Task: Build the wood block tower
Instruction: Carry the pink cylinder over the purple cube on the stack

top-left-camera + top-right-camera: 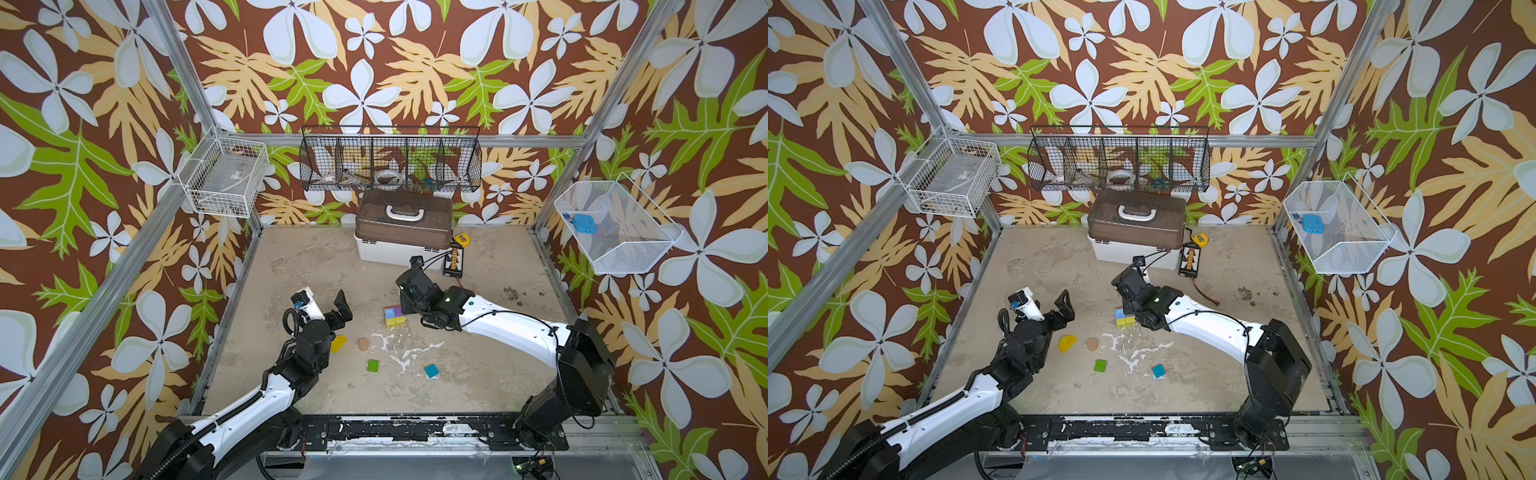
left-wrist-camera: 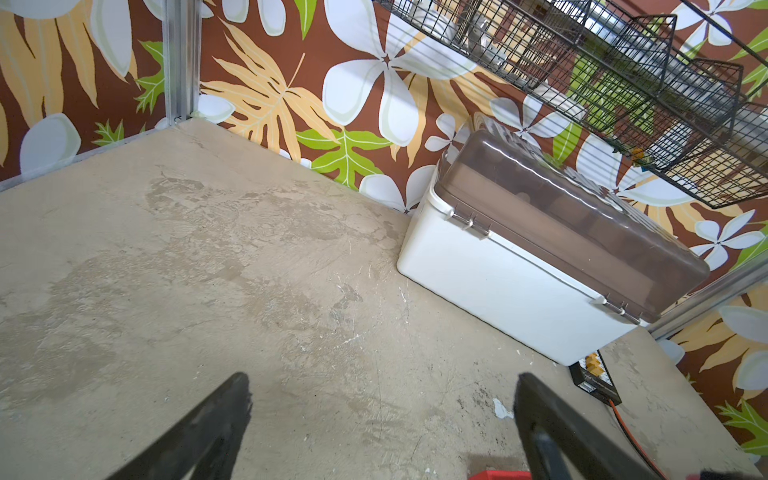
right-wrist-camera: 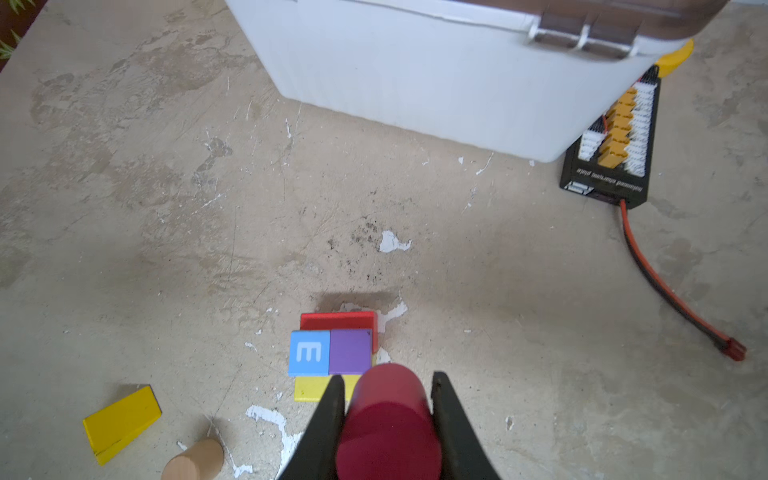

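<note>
R hand (image 3: 389, 378) clamped on red cylinder (image 3: 388, 432), long axis along its fingers, block tower (image 3: 330, 353) just ahead; L hand (image 2: 383, 378) spread apart, empty, farther off.

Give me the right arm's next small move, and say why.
Probably ease the right pincer forward and set its dark red cylinder down on the purple cube. The pincer is shut on the cylinder, which hangs close by the stack, and the purple cube and blue E cube form its flat top.
</note>
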Robot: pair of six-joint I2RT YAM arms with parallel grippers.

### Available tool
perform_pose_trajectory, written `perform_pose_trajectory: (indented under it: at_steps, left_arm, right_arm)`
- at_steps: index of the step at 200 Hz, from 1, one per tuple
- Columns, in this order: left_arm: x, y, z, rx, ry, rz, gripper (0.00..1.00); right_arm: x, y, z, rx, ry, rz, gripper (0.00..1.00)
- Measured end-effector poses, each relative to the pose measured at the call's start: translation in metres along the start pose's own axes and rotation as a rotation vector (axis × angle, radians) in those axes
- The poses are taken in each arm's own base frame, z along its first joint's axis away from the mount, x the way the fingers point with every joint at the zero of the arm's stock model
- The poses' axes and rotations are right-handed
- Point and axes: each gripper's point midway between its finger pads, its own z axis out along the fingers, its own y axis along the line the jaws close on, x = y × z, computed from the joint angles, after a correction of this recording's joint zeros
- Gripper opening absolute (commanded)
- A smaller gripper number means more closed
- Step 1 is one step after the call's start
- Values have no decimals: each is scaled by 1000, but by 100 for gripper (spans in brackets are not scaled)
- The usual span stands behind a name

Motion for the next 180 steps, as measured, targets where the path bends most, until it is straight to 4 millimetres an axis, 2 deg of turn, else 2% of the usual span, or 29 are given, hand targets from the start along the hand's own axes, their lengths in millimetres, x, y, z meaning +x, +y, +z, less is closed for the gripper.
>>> perform_pose_trajectory:
  at_steps: [10,37,90,139,180]
  left_arm:
    - [0,-1,0,5,3,0,100]
    - [-1,-4,0,15,3,-4,100]
    - [1,-6,2,17,13,1,100]
    - [2,-7,3,20,18,4,100]
    - [3,-9,3,32,25,3,100]
  right_arm:
    - [-2,-1,3,6,8,-13,13]
    - [11,-3,15,19,74,-80,12]
    - [31,10,22,-52,154,-145,12]
    - [51,25,45,-94,231,-181,12]
    - [57,28,53,-101,251,-183,12]
